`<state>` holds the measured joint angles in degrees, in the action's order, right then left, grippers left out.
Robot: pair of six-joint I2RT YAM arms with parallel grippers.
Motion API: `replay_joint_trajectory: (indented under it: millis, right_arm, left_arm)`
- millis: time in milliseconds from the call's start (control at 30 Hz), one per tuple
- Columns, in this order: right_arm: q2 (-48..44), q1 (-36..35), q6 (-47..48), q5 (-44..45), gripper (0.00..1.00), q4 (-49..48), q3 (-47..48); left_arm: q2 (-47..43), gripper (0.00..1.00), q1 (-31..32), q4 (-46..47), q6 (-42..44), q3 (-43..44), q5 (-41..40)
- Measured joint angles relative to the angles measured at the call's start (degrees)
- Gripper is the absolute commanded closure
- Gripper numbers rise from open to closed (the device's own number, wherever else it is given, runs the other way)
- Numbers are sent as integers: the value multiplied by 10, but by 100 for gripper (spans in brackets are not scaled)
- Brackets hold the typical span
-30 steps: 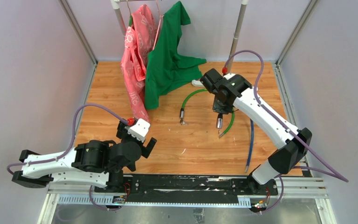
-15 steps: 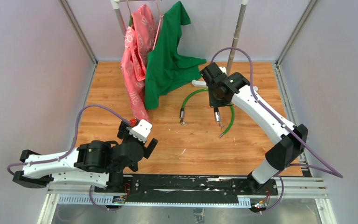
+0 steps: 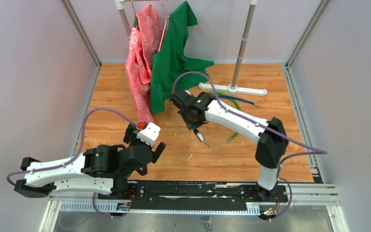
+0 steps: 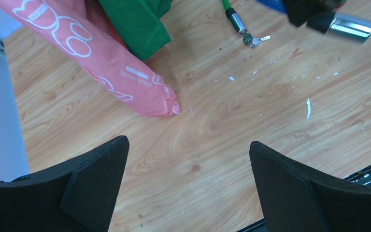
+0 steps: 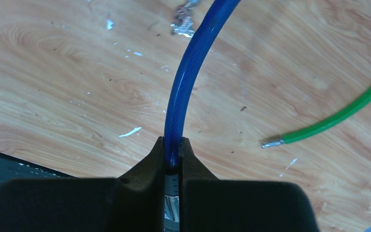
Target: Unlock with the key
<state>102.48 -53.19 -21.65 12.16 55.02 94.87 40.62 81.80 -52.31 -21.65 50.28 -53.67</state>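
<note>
The wooden table point(image 3: 125, 96) has a pink garment point(image 3: 140, 72) hanging over its far left part, and places here are given from that garment's lower hem. The right gripper point(image 5: 173, 143) hangs to the right of the hem, its fingers pressed together on a blue cable point(image 5: 180, 87) close to the cable's silver barrel point(image 4: 351, 25), which seems to be held just above the wood. The left gripper point(image 4: 188, 143) sits on the near side of the hem, fingers spread wide with nothing between them. A green cable point(image 5: 343, 117) lies loose on the wood further right of the hem. Its metal head point(image 4: 236, 20) rests a little to the right of the hem, and the small key point(image 4: 257, 40) lies at the head's tip; I cannot tell whether it is seated in it. The key is well ahead of the left gripper's open fingers, off toward the right finger's side, and near the barrel in the right gripper. The likeliest trouble is the barrel swinging on its springy cable and knocking the key or the head askew. The narrow pinch could also let the cable slide. The flat key may skid when grasped.
</note>
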Motion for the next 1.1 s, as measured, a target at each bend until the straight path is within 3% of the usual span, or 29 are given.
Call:
replay_joint_trajectory:
  millis: [367,833,933,1100]
  right_arm:
    - [136,-81,52,-8,100,-19,52]
    - [185,-96,35,-38,100,-54,69]
    - [184,-96,15,-38,89,-58,68]
    - [181,-96,-13,-49,57,-71,50]
  left_arm:
    - [4,0,-8,5,2,-2,10]
    - [4,0,-11,8,3,-3,16]
    - [4,0,-11,8,3,-3,16]
    - [4,0,-11,8,3,-3,16]
